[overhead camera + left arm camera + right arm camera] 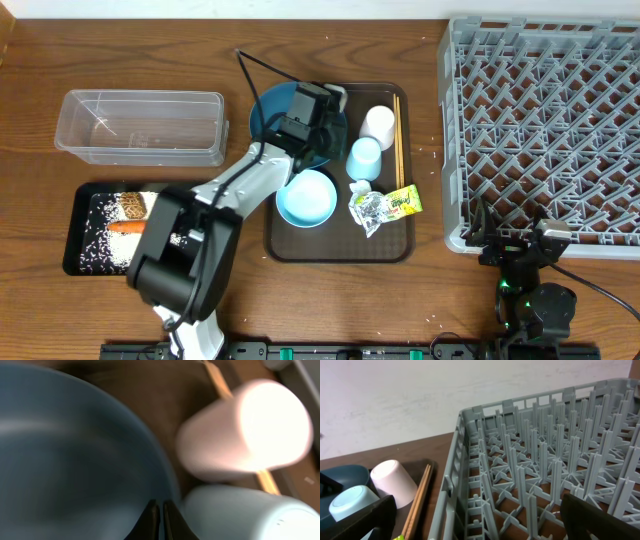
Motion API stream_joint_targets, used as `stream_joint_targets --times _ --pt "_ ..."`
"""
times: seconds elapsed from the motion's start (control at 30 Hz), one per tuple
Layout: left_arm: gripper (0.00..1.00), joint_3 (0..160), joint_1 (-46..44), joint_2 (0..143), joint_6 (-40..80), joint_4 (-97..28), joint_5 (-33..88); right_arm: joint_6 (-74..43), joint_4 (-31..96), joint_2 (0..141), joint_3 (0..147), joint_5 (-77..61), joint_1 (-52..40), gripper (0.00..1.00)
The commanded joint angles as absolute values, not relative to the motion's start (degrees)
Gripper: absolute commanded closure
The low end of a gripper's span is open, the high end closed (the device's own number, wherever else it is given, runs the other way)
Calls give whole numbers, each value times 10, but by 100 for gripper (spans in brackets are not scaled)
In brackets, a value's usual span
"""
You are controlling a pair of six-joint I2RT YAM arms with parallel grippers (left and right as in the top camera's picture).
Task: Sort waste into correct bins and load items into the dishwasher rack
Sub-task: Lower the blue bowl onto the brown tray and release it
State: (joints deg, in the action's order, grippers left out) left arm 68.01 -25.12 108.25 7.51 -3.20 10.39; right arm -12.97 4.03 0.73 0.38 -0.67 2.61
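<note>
**A:** Overhead first. Is any writing showing?

**B:** Only the print on the snack wrapper (383, 208), and it is too small to read. The wrapper is lying on the brown serving tray (395, 248), just beside the small light blue bowl (306, 198).

**A:** What else is that tray carrying?

**B:** The dark blue dish (265, 115), the light blue cup (364, 158), the whitish cup (378, 124) and the chopsticks (397, 140), which are lying along its right side.

**A:** And the bins?

**B:** The black tray (72, 262) is holding the carrot (128, 227), the brown food lump (131, 206) and scattered rice grains (100, 245). The clear tub (140, 125) is sitting behind it, and it is empty. The dishwasher rack (550, 130) is standing on the right of the table (30, 110).

**A:** What is the left wrist view showing?

**B:** It is blurred. The left end effector (161, 520) is clenched, with its fingers together at the dish's rim and both cups just beside. I cannot tell whether it is pinching the rim.

**A:** And the right wrist view?

**B:** The right end effector (477, 510) is released, with its fingers spread wide and grasping nothing. It is hanging near the rack's left wall, and the cups and chopsticks are showing at the left.
</note>
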Motion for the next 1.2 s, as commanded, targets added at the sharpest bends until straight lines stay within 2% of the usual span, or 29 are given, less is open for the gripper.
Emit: stream_joint_targets --times 0.0,0.23,0.53,0.73,1.17 --pt "94 694 -245 1047 60 -38 -19 -128 43 7 3 -11 35 1" --pt "94 693 -253 1091 45 -77 -17 -128 43 7 3 -11 35 1" --pt "94 693 -273 1124 45 -60 -12 -128 43 7 3 -11 35 1" --pt "94 693 -275 1124 48 -56 69 -128 43 7 3 -11 35 1" --pt "94 693 -280 1124 52 -48 135 -128 43 7 3 -11 35 1"
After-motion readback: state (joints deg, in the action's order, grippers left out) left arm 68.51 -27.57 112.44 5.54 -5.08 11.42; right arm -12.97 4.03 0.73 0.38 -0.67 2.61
